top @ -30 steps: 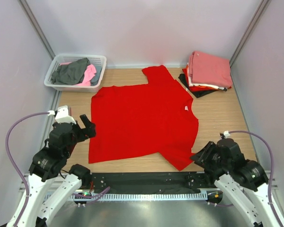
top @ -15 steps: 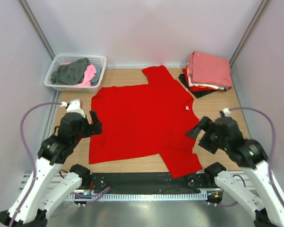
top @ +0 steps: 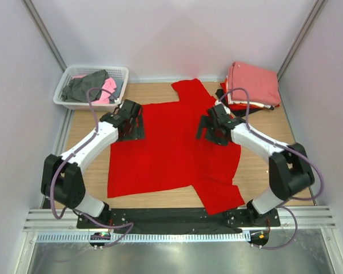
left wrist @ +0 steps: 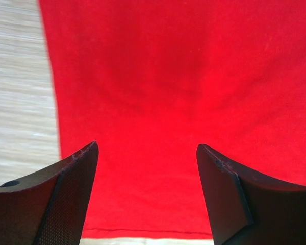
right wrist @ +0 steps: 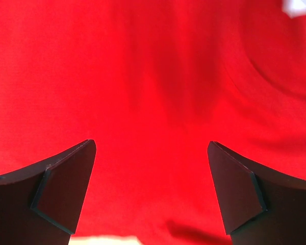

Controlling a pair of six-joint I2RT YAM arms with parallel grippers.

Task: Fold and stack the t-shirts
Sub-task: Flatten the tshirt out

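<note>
1. The left gripper (left wrist: pixel 148 149) is spread wide with nothing between its fingers. It hangs over the far-left part of the red t-shirt (left wrist: pixel 168 76), close to the cloth's edge, where bare table (left wrist: pixel 18 102) shows.
2. The right gripper (right wrist: pixel 152 144) is also spread and empty. It is over the shirt's far-right part, near the collar, with the white neck label (right wrist: pixel 298 6) at the corner of its view. Neither gripper's fingertips touch the cloth.
3. The shirt lies flat and open in the middle of the table, one sleeve toward the back wall and the other toward the near edge.
4. I judge the shirt light, limp and easily wrinkled. It will sag and drag unless it is pinched at edges or corners, so both arms should take matching points along one side and lift together.
5. The finished stack of folded t-shirts (top: pixel 252 83), salmon-pink on top, sits at the far right, just beside the shirt's far sleeve.
6. The white basket (top: pixel 124 72), at the far left, holds crumpled grey and pink tees (top: pixel 91 87).
7. Nothing lies on the red shirt, but a wide fold could brush the stack.
</note>
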